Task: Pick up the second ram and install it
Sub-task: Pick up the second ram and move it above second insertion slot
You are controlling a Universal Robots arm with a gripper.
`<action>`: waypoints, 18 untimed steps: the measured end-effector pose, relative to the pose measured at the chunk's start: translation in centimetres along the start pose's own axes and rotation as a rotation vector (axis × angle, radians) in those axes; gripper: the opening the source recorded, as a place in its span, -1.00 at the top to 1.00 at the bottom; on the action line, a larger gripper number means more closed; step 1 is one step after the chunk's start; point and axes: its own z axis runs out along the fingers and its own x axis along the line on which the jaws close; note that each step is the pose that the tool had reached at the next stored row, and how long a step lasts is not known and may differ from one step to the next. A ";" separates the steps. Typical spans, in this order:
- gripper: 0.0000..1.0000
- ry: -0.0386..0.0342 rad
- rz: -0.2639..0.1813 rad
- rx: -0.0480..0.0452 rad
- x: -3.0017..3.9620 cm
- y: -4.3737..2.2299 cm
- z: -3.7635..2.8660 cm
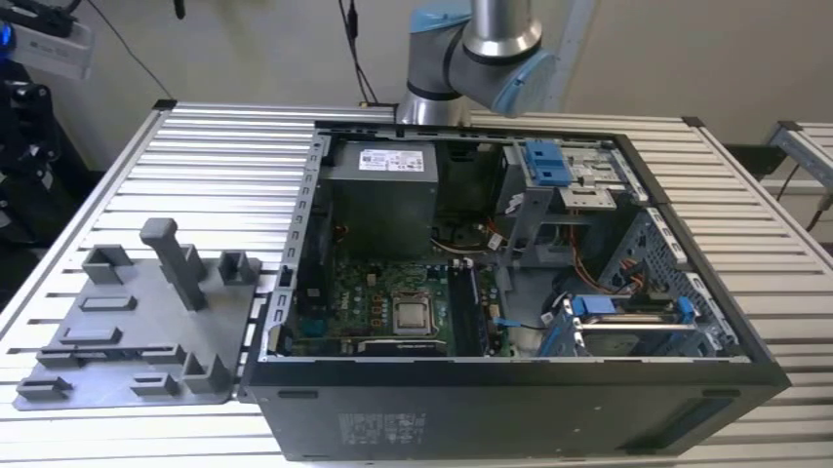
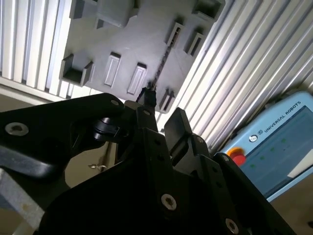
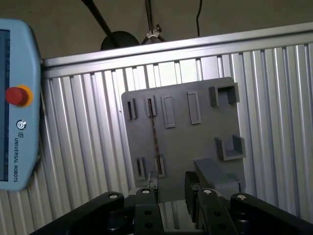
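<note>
Black two-finger gripper (image 3: 171, 185) hovers, jaws apart and empty, over the ram (image 3: 152, 137) in the first wrist view: thin dark stick on edge in a grey slotted tray (image 3: 190, 147). Second wrist view: light-blue pendant (image 2: 274, 142), print we'll skip. Exterior view: tray at the exterior view's left of the open black case (image 1: 521, 409). We reckon a skewed descent could topple the stick.

A thin memory stick (image 3: 153, 142) stands on edge in slots along one side of a gray plate (image 3: 195, 142) on the ribbed table (image 3: 83, 147). The gripper (image 3: 170, 188) hangs above, fingers apart. A pale blue controller (image 3: 19, 137) sits well apart from the plate.
</note>
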 end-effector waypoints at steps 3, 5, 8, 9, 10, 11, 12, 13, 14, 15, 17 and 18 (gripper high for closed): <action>0.28 0.0002 0.000 -0.0002 0.00 0.00 0.28; 0.28 0.0003 0.000 -0.0007 0.00 0.01 0.49; 0.28 0.0012 0.000 -0.0060 -0.01 0.03 0.77; 0.28 0.0014 -0.001 -0.0081 -0.01 0.05 0.85; 0.28 0.0018 -0.001 -0.0107 0.00 0.06 0.91; 0.28 0.0023 -0.002 -0.0139 0.01 0.09 0.96; 0.28 0.0029 -0.002 -0.0177 0.01 0.12 1.00; 0.28 0.0035 -0.002 -0.0208 0.01 0.13 1.07; 0.28 0.0035 -0.002 -0.0215 0.01 0.14 1.15; 0.28 0.0034 -0.002 -0.0216 0.02 0.17 1.24; 0.28 0.0036 -0.001 -0.0220 0.03 0.28 1.37; 0.28 0.0036 0.000 -0.0220 0.04 0.34 1.46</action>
